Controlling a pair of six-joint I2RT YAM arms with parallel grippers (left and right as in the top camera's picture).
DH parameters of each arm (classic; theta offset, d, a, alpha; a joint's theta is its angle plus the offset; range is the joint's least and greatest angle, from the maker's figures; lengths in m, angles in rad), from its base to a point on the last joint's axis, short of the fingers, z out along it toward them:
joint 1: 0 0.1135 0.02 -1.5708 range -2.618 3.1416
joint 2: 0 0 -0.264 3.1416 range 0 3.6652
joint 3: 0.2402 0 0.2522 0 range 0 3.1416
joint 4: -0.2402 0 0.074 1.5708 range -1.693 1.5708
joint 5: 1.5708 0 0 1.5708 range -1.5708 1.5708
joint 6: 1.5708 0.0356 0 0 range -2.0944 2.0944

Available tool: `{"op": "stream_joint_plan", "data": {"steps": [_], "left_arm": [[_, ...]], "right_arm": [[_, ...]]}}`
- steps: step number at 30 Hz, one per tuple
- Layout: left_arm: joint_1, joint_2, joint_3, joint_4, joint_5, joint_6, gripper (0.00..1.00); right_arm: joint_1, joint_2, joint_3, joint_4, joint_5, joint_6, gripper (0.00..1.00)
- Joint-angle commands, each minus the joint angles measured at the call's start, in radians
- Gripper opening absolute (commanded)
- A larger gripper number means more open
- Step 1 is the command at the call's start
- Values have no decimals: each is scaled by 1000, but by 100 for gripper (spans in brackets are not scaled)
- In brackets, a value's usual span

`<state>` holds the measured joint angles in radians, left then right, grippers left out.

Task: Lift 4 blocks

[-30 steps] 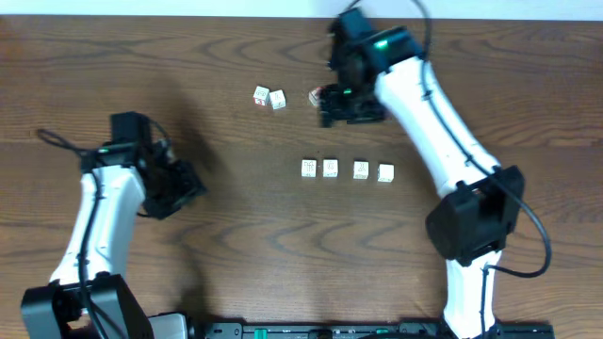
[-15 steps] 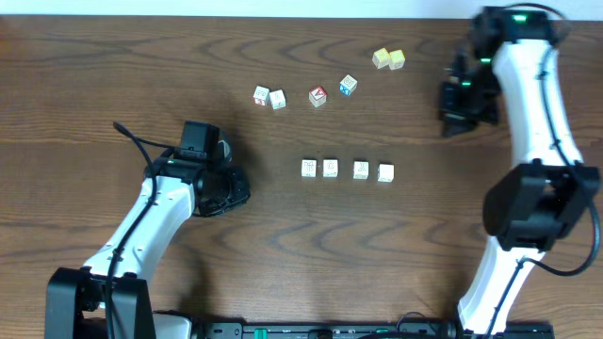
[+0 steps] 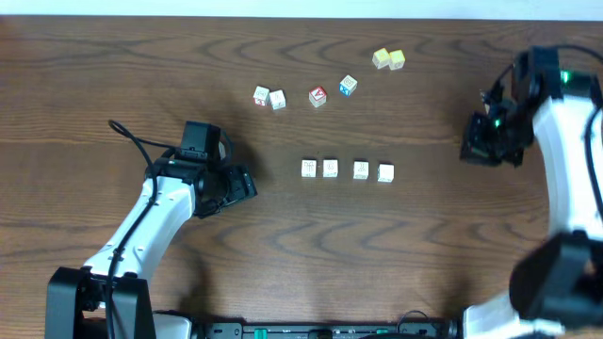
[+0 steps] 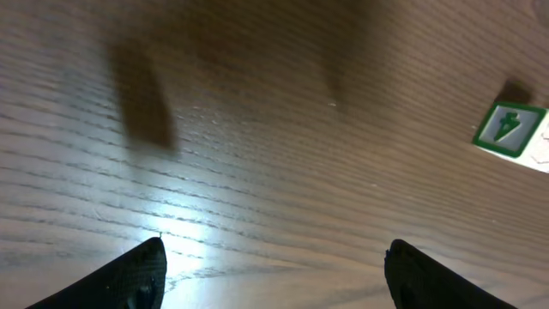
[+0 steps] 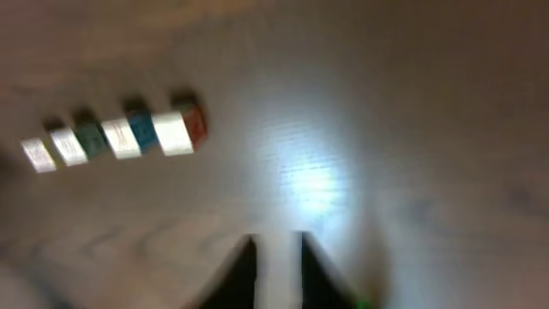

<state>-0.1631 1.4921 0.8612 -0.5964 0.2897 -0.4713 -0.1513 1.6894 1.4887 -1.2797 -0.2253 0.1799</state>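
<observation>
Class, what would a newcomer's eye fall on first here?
A neat row of four cream blocks sits in the middle. Beyond it lie a red-faced cube, a blue-faced cube and two yellowish cubes. The left end effector hovers left of the row, empty.

Overhead view: fixed above, facing straight down, far enough to take in the whole dark brown wood-grain worktop (image 3: 113, 85) and the row of four pale cream wooden cubes (image 3: 347, 169); robot's side at the lower edge.

Left wrist view: set behind the left end effector (image 4: 270, 279), very near the worktop, tilted down along it; own dark fingers (image 4: 137, 279) at the two lower corners; one green-marked pale cube (image 4: 508, 129) at the right edge.

Right wrist view: set behind the right end effector (image 5: 279, 262), farther off, oblique, blurred; shares the cube row with the overhead view, here at upper left.
</observation>
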Motion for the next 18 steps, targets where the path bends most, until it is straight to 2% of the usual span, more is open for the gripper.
{"op": "stream_joint_plan", "data": {"steps": [1,3,4,5,7,8,11,15,18], "left_arm": [[-2,7,-3,-3,83,1,85],[-2,7,-3,-2,128,1,85],[-2,7,-3,-1,151,1,85],[-2,7,-3,2,153,1,80],[-2,7,-3,9,152,1,57],[-2,7,-3,11,152,1,50],[-2,7,-3,12,152,1,38],[-2,7,-3,37,151,2,37],[-2,7,-3,58,151,2,24]], "right_arm": [[2,-87,-178,77,-21,64,26],[2,-109,-250,119,-36,97,22],[2,-113,-303,155,-64,97,16],[2,-113,-331,175,-74,97,14],[3,-110,-382,223,-89,96,12],[3,-110,-408,253,-98,96,11],[3,-110,-459,323,-106,97,1],[3,-110,-481,383,-124,97,2],[3,-110,-481,421,-124,103,1]]}}
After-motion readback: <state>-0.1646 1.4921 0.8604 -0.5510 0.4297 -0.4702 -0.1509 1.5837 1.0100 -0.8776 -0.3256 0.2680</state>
